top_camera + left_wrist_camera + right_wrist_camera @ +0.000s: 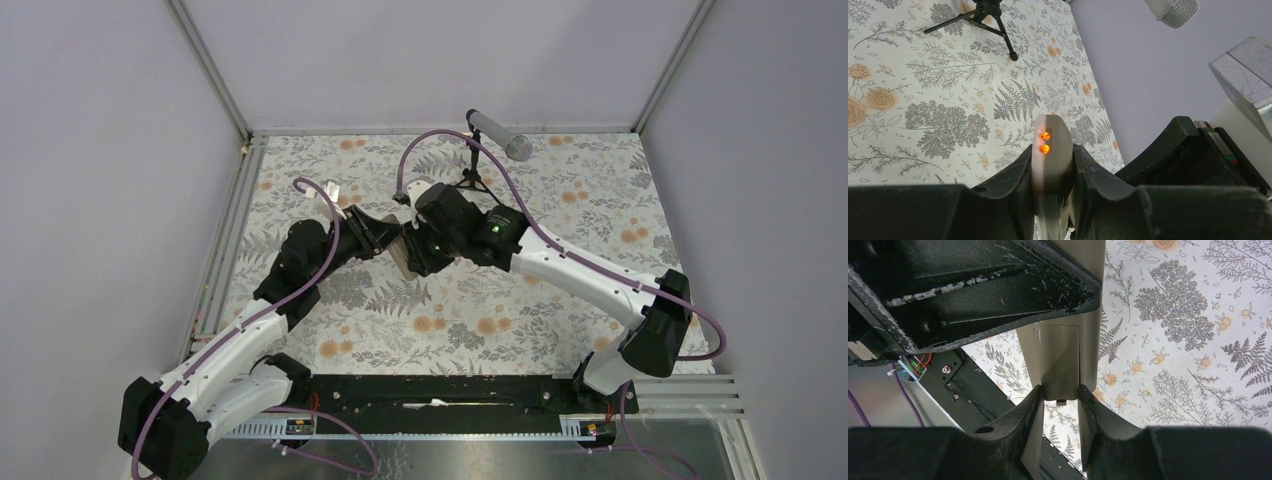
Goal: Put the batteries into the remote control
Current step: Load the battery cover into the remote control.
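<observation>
The remote control is held in the air above the middle of the table, between both arms. In the left wrist view my left gripper is shut on the remote, whose end with two orange lights sticks up between the fingers. In the right wrist view my right gripper is shut on the lower end of a flat grey cover piece lying against the remote's beige-grey back. The left gripper shows just above it. The batteries are not visible in any view.
A microphone on a small black tripod stands at the back of the floral table cover; it also shows in the left wrist view. A black rail runs along the near edge. Grey walls enclose the table.
</observation>
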Motion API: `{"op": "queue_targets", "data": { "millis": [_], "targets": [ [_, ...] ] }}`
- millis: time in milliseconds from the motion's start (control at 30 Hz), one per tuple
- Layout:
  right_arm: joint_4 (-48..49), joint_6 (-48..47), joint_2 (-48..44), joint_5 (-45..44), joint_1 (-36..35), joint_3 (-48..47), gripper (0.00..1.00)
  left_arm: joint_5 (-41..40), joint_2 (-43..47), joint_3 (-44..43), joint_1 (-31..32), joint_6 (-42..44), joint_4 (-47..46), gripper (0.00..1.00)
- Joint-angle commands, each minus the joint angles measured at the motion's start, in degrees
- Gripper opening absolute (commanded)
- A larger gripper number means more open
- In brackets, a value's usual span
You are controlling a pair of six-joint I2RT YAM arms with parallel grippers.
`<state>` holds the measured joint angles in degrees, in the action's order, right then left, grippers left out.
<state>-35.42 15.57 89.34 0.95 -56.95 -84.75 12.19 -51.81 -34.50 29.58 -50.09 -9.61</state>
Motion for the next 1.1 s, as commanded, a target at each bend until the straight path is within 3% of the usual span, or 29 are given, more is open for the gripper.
{"op": "queue_targets", "data": {
  "millis": [0,300,567,833,1067],
  "targets": [
    [0.37,1.53,1.72,1.02,-0.32,-4.56,0.32,4.58,0.75,-1.18,0.47,-4.27,-4.98,0.0],
    [-7.23,1.52,3.7,4.52,-0.25,-9.58,0.39,5.34,0.84,-1.91,-0.15,-12.22,-4.72,0.0],
    [-9.38,1.73,3.55,4.56,-0.27,-10.45,0.48,6.98,0.89,-2.0,-1.66,-13.98,-4.9,0.0],
    [-10.13,2.15,2.76,0.35,-0.27,-12.62,0.65,8.18,2.02,-1.53,-4.42,-14.62,-4.47,0.0],
    [-8.67,4.06,2.67,0.12,-0.27,-14.98,0.74,9.63,1.96,-1.25,-5.55,-17.03,-4.99,0.0]
  ]
}}
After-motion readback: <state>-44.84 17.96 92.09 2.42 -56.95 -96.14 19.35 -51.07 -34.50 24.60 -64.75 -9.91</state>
